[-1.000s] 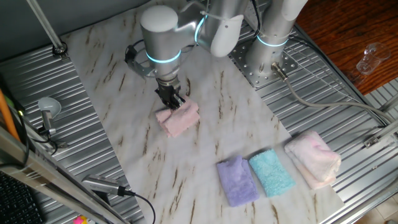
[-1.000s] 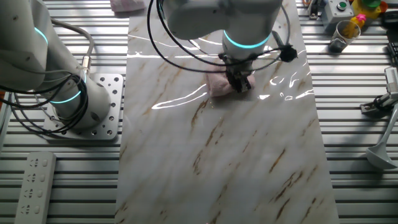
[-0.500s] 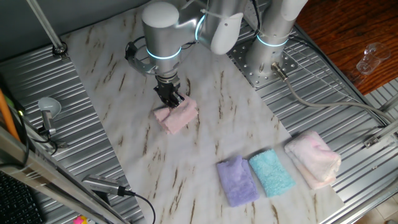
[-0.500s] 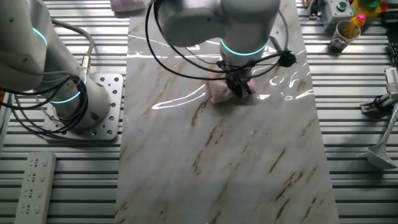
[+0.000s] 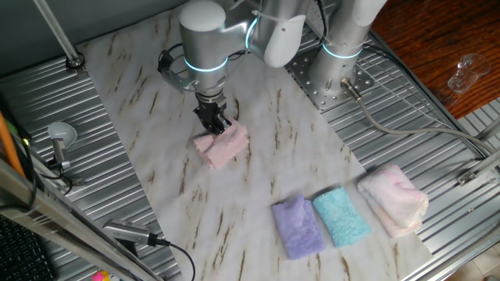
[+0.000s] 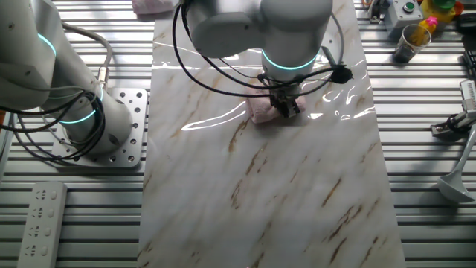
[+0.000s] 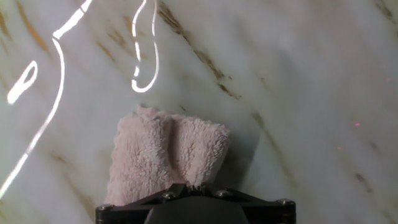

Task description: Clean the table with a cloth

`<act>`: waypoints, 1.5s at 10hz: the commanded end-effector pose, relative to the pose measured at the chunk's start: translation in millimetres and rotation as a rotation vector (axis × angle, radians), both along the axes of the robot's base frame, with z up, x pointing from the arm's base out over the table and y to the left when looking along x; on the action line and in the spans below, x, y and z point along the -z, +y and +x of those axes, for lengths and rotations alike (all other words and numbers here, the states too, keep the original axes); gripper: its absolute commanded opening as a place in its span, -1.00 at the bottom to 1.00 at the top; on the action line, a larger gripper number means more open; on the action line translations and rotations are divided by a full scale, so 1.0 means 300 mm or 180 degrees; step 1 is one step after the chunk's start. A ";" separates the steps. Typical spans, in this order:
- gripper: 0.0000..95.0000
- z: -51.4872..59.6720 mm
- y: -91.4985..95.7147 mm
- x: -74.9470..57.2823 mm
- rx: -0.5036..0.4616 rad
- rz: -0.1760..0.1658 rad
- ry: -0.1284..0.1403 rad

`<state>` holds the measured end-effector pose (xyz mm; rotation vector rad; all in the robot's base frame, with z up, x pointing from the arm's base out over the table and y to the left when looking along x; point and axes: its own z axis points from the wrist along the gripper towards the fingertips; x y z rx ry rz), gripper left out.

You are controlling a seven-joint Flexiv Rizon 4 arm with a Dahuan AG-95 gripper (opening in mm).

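The cloth [image 5: 223, 146] is pinched by the gripper [image 5: 217, 125] and lies on the table [image 5: 258, 179], mid-board. Even downward pressure should be held, with strokes kept inside the board's edges. The cloth's long axis appears to run across the board, its free end pointing away from the fingers.

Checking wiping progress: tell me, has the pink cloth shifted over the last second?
Yes, slightly. In one fixed view the cloth, pinched by the gripper, slid a little away from the purple towel, up the table.
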<state>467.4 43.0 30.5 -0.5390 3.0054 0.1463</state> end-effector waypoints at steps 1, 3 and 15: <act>-1.00 0.000 -0.001 0.004 -0.0081 -0.0031 0.0008; -1.00 0.001 -0.002 0.005 -0.0086 -0.0049 0.0000; -1.00 0.062 -0.308 0.013 -0.0596 -0.0199 -0.0135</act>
